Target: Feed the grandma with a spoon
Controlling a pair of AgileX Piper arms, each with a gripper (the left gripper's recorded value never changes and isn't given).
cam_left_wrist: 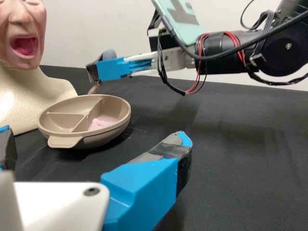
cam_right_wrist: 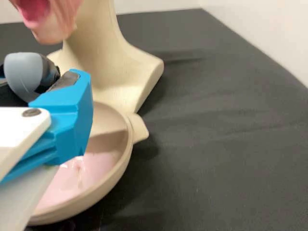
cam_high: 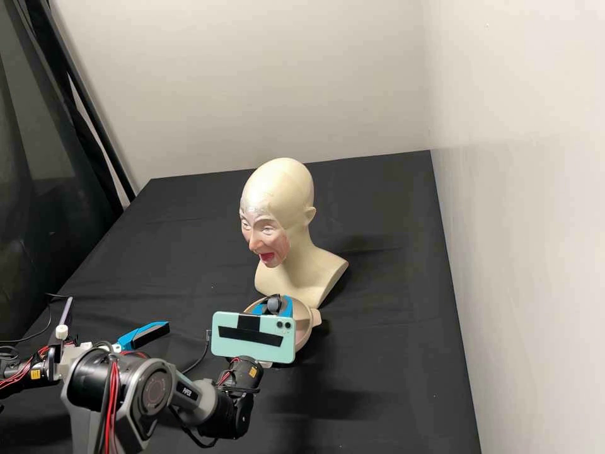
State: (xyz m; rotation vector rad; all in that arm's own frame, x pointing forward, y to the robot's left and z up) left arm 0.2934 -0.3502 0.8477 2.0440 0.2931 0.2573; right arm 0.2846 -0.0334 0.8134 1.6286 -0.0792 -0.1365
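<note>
- The right gripper (cam_left_wrist: 96,72) hovers just above the bowl (cam_left_wrist: 113,126), fingers closed on the spoon (cam_left_wrist: 94,86) at its thick grey handle end
- We judge the spoon light and stiff, with a smooth handle that could twist in the grip
- The pink mash (cam_left_wrist: 102,122) in the bowl looks soft and may slide off a tipped spoon
- The grandma (cam_high: 277,214) stands just behind the bowl, rigid, mouth open
- The left gripper (cam_left_wrist: 95,137) lies near the bowl, wide open and empty
- We find no readable label on spoon, bowl or grandma
</note>
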